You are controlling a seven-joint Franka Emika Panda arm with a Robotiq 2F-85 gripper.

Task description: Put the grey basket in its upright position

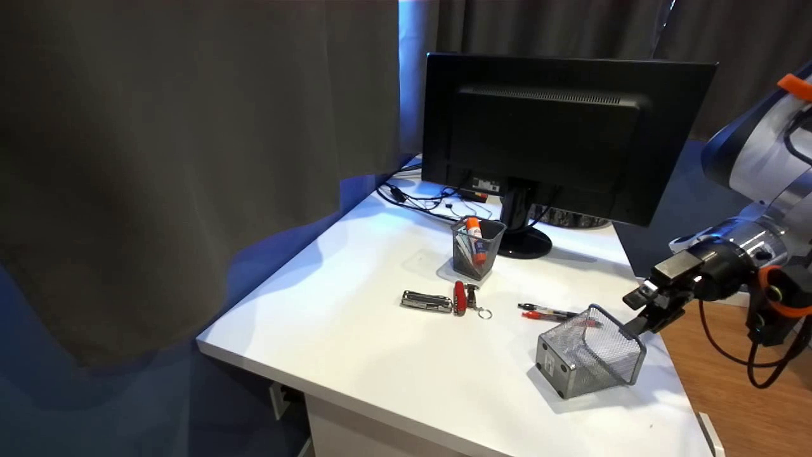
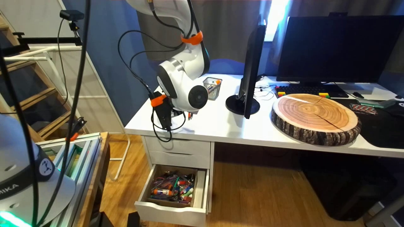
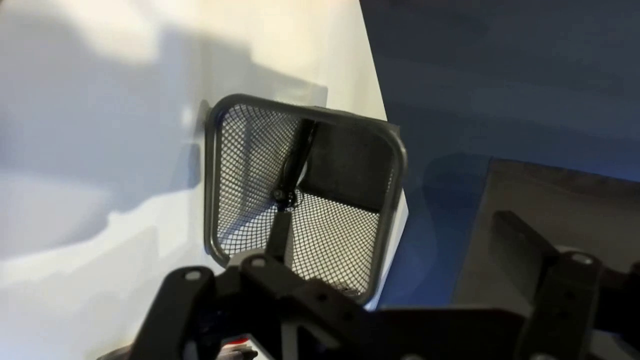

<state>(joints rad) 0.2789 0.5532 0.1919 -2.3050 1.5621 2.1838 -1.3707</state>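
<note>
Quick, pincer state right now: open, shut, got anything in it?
Pincer: open, jaws well apart, holding nothing; the grey basket lies on its side, not gripped.

The things are carried by a white counter point(image 1: 368, 355). On it, the grey basket point(image 1: 589, 360) is tipped onto its side. A black pen point(image 1: 538, 308) and a red pen point(image 1: 542, 315) are seen just beside it, partly screened by its mesh. A silver multitool point(image 1: 426, 301), a red pocketknife point(image 1: 460, 298) and a small dark key-ring item point(image 1: 471, 296) are lined up well apart from it. A mesh pen holder point(image 1: 492, 255) is stood upright near a black monitor point(image 1: 545, 139) and strewn cables point(image 1: 398, 196). A round tree-ring slab point(image 2: 315, 116) is set beside a black mat point(image 2: 382, 130), near a keyboard point(image 2: 312, 90) and another monitor point(image 2: 339, 49).
</note>
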